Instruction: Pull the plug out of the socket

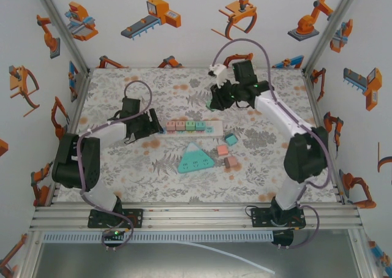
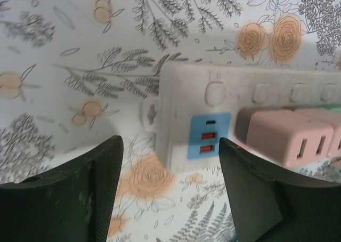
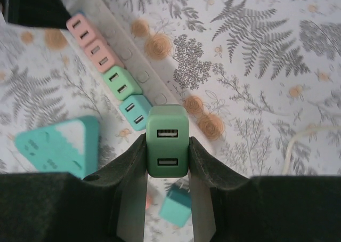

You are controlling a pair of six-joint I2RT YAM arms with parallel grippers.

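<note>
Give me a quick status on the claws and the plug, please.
Right claw shut on green plug, lifted off strip. Left claw open, straddling strip's end. Four other plugs seated.

Table: floral-patterned surface.
Centre: white power strip is laid crosswise.
Nearer the front edge: teal triangular socket is laid flat.
Right of it: teal plug, salmon plug and brownish plug are scattered close together.

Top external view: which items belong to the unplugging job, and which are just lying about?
Job: power strip, its four seated plugs, green plug in right gripper, open left gripper.
Lying about: triangular socket block, three loose plugs.
</note>
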